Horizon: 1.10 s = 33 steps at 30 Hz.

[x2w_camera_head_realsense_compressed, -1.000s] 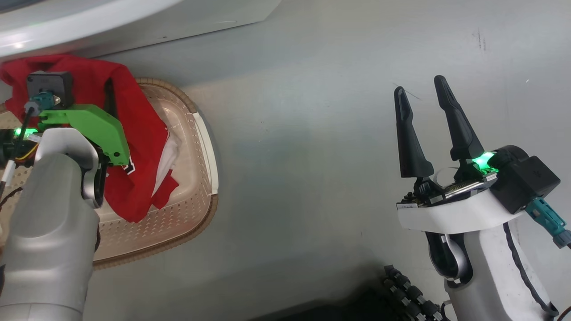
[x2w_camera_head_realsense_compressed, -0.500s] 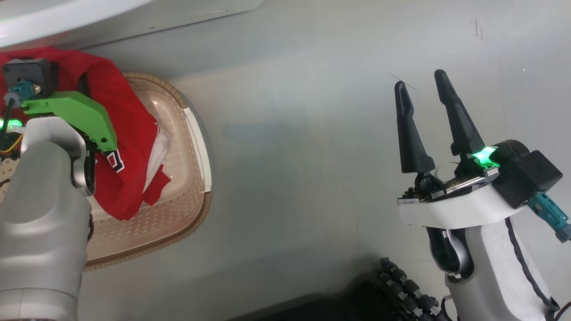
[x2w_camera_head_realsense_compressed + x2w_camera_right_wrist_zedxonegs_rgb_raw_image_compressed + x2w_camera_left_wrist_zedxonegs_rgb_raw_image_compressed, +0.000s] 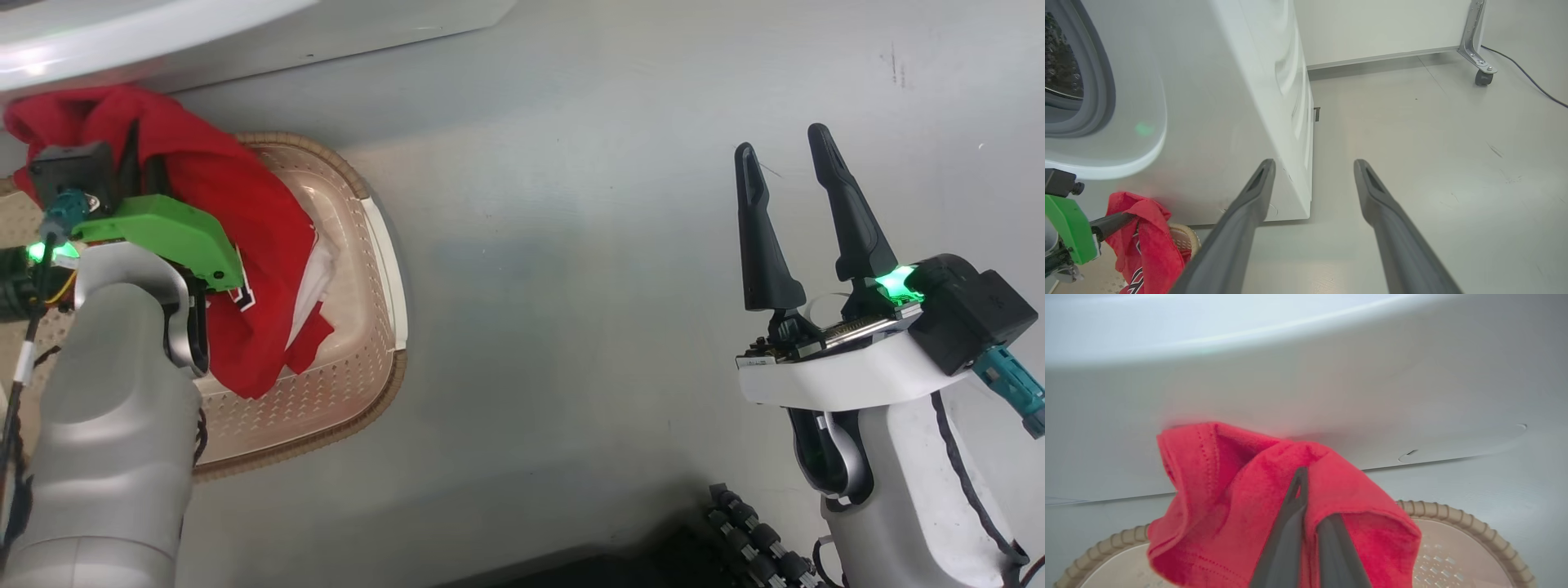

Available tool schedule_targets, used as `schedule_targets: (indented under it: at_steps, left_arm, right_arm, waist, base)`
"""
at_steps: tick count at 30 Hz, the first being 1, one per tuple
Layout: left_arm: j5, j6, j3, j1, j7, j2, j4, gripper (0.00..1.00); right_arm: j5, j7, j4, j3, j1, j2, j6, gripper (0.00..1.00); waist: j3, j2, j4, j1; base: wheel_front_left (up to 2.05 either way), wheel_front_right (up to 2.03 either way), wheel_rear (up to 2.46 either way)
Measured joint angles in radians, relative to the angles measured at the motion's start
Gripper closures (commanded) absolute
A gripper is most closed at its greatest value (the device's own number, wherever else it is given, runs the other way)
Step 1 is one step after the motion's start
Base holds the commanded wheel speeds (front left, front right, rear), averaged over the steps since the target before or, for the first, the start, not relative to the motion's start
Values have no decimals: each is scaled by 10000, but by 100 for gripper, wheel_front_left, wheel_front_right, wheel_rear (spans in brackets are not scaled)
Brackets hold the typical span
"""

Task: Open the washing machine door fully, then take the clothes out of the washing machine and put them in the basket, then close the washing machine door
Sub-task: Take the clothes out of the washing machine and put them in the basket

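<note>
At upper left, the left claw (image 3: 1303, 486) clamps the clothes (image 3: 1216, 490) above the basket (image 3: 1457, 516); the right claw (image 3: 788, 155) gapes, lower right.

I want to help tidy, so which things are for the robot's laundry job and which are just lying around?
For the job: red shirt, basket, washing machine, left gripper pinching the shirt.
Just lying around: cable, wheel on a metal leg, right gripper open and idle.

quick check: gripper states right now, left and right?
Left gripper: closed on the clothes, which hang over the basket.
Right gripper: open, holding nothing.
</note>
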Motion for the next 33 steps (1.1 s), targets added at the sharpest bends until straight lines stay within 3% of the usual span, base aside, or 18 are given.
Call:
schedule_targets:
  at_steps: [14, 22, 33]
  left_arm:
    - [-255, -123, 67, 1162, -284, -389, -579, 100]
    - [-161, -286, 50, 2029, -276, -476, -2174, 100]
    - [153, -550, -389, 3417, -276, -550, -3289, 100]
  right_arm:
    - [-364, 0, 201, -163, 0, -4, 40, 0]
    - [-681, 0, 349, -399, 97, -12, 77, 0]
    - [-769, 0, 608, -437, 363, -15, 88, 0]
  waist:
    - [-647, 0, 475, 0]
    - [-1205, 0, 866, 0]
    - [-2071, 0, 1330, 0]
  base:
    - [0, 0, 0]
    - [0, 0, 0]
    - [0, 0, 0]
